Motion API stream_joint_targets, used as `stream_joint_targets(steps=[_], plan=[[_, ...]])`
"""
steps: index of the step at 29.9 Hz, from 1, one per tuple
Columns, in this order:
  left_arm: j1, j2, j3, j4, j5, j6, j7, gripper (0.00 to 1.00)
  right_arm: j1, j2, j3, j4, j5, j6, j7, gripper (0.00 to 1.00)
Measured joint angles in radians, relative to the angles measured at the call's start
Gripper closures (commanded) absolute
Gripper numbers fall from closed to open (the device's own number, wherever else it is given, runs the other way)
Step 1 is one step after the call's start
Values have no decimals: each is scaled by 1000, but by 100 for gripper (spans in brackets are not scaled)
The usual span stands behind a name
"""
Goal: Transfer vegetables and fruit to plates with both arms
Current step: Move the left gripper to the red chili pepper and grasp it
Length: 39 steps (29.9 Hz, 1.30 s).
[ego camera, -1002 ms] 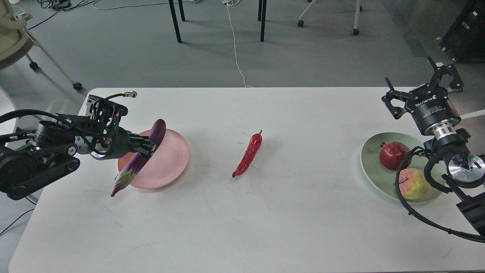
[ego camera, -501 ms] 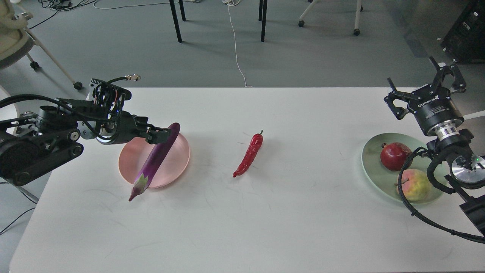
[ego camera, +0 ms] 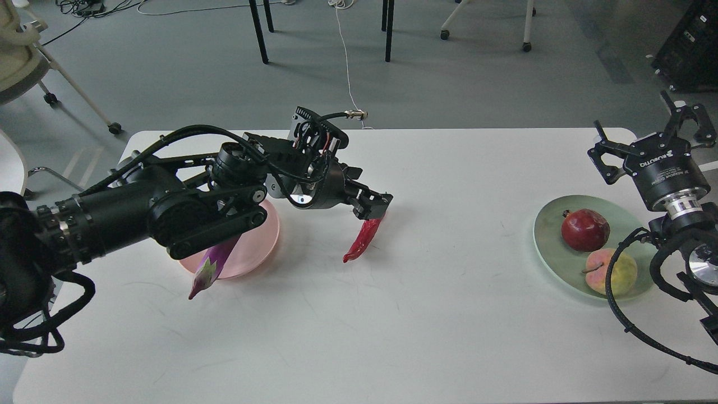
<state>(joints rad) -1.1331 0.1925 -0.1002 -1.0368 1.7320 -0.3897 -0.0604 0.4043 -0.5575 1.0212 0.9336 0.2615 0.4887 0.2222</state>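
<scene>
The purple eggplant (ego camera: pixel 215 261) lies across the pink plate (ego camera: pixel 262 242) at the left, its calyx end over the near rim; my left arm hides most of both. The red chili pepper (ego camera: pixel 359 244) lies on the table at centre. My left gripper (ego camera: pixel 374 204) is open, its fingers straddling the chili's upper stem end, which is hidden. The pomegranate (ego camera: pixel 585 230) and the yellow-pink fruit (ego camera: pixel 611 272) sit on the green plate (ego camera: pixel 552 247) at the right. My right gripper (ego camera: pixel 650 136) is open and empty, raised behind that plate.
The white table (ego camera: pixel 426 314) spans the view. Chair and table legs (ego camera: pixel 388 31) and a white cable (ego camera: pixel 349 78) are on the floor beyond the far edge. A wheeled chair (ego camera: pixel 33 62) stands at the far left.
My left gripper let go of the eggplant, which now rests on the pink plate, and swung right to the chili's top end. My right arm drifted slightly right. The chili has not moved.
</scene>
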Motion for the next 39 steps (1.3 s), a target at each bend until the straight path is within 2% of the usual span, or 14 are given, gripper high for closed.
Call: stream_joint_targets(steps=[5,9,21,23,27,30,39], plan=[[4,-73,74,99,26,0,0,21,-5,-7,1,-1,-1,0,0,1],[12,-90,136,113,26,5,0,23,-5,-7,1,0,-1,0,0,1],[78,-142,146,212,26,20,18,24,-6,-6,-1,3,-1,0,-1,1],[80,-153,146,235,26,29,18,31,-6,-6,0,4,-1,0,-1,1],[80,-158,148,252,26,37,12,61,-6,-5,0,4,-2,0,-1,1],[80,-160,150,253,26,36,10,73,-6,-5,0,4,-2,0,-1,1],[76,-159,148,244,25,29,10,85,-4,-5,0,1,-2,0,-1,1]])
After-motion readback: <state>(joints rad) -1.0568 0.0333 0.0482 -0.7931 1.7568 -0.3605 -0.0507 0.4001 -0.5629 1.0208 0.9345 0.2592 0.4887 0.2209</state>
